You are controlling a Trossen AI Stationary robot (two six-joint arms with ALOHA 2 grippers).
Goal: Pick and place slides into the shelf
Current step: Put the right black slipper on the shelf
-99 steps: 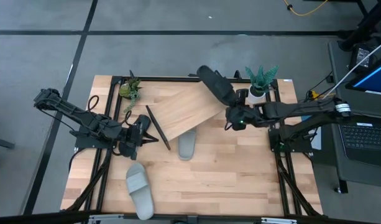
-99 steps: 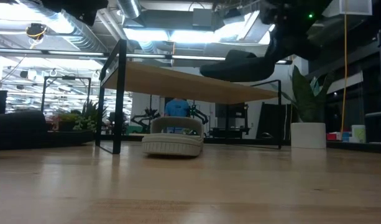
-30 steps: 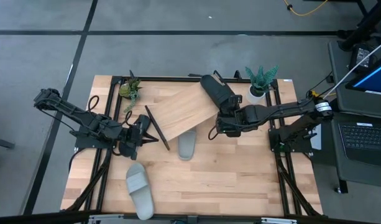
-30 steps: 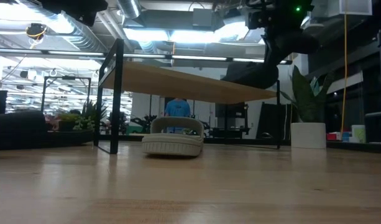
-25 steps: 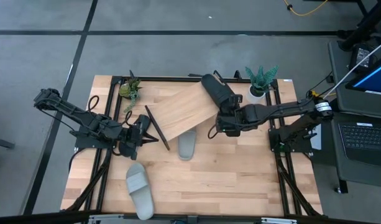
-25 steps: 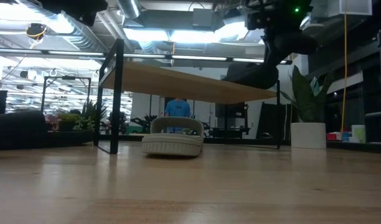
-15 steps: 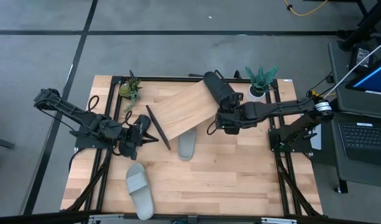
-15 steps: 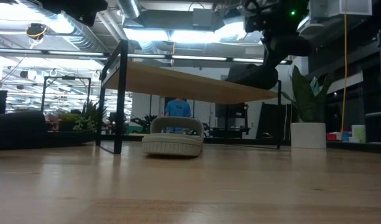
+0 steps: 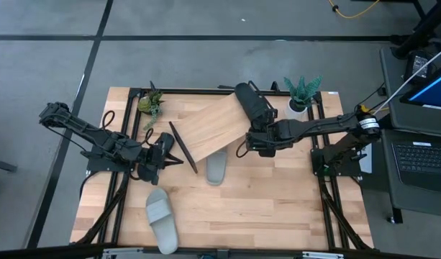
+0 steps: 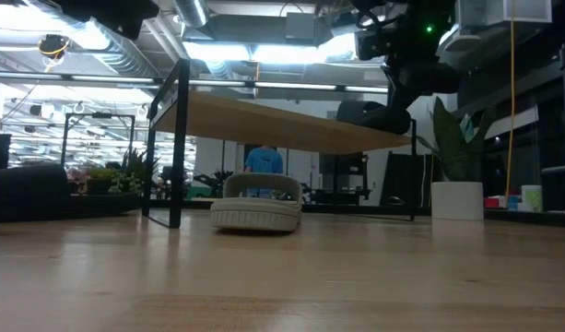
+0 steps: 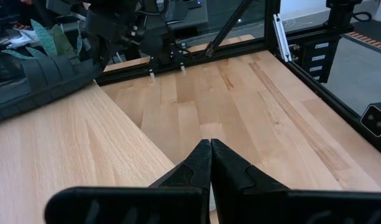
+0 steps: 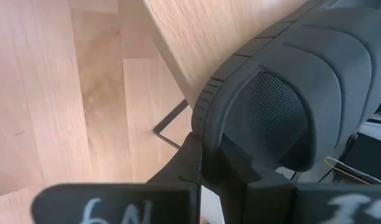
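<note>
The right gripper (image 9: 253, 137) is clamped on the toe of a black sandal (image 9: 252, 107), which lies on the tilted shelf board (image 9: 213, 128) just ahead of the fingers. A grey sandal (image 9: 216, 167) sits under the board's low edge — another (image 9: 162, 220) lies well apart, nearer the left gripper (image 9: 171, 154), fingers pressed together, holding nothing.
</note>
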